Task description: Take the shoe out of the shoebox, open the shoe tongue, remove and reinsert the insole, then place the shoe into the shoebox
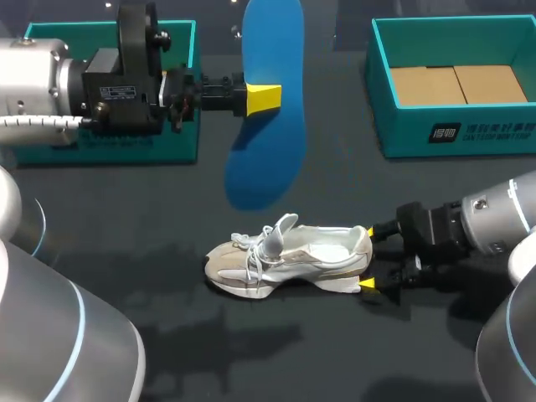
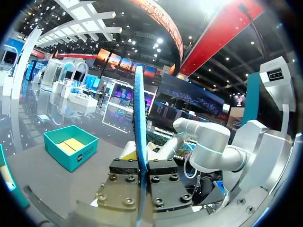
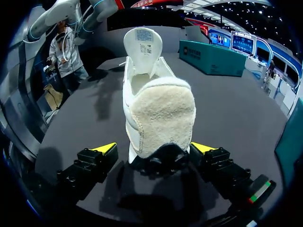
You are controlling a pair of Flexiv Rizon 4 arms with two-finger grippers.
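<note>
Left hand pinches the blue insole near its middle and holds it in the air over the tabletop. In the left wrist view the insole stands on edge, clamped between the two pressed fingers.

White sneaker sits on the tabletop, toe toward the left arm's side, tongue raised.

Right hand is spread, the heel between its fingers, with a gap showing beside one tip.

Teal shoebox is open behind the right arm, with brown cardboard inside. Second teal box is behind the left hand.
</note>
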